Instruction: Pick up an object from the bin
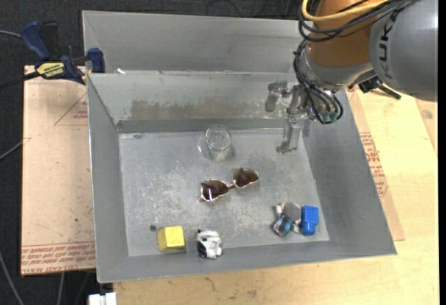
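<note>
End effector [286, 147] is down low at the back right of the bin [104, 178], tip right by the floor where it meets the rear wall. Wide or narrow? Cannot tell from this angle, and there is nothing visibly held in it. Above it, the orange cover [345, 21] on the wrist and a loop of cables.

Nearest thing is a clear cup [217, 142], off to the left of the end effector along the back of the floor, near but apart from it. In front of the cup, mid-floor, a pair of sunglasses [228, 185] with brown lenses lies flat. Front right corner: a small blue and grey object [297, 220]. Along the front edge to the left, a yellow block [171, 238] and, just beside it, a little black-and-white figure [208, 243].
</note>
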You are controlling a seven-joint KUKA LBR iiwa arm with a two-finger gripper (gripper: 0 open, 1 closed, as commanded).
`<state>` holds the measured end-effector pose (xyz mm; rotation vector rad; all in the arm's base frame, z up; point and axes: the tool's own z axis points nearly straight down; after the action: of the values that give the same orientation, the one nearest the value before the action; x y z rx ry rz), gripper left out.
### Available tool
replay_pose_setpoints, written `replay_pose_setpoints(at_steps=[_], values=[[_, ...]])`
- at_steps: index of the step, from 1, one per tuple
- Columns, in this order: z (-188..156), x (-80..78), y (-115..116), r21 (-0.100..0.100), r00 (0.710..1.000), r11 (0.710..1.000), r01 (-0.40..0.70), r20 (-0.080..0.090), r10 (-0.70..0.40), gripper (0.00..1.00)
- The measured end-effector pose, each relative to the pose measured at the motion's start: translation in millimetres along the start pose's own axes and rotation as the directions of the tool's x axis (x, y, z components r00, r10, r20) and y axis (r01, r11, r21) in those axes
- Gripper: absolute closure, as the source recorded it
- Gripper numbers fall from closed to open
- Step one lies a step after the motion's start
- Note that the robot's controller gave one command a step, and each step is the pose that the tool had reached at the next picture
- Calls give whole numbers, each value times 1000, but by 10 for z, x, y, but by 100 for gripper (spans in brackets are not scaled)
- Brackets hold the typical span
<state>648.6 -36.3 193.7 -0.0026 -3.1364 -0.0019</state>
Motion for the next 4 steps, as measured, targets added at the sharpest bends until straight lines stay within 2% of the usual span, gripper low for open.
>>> replay_pose_setpoints(at_steps=[1,2,3,4], values=[[-55,-13,1,1,1000,1000,1,8,-1,0],[428,245,262,2,989,989,146,9,-146,0],[429,396,590,2,912,912,409,5,-409,0],[632,465,1010,0,952,952,307,5,-307,0]])
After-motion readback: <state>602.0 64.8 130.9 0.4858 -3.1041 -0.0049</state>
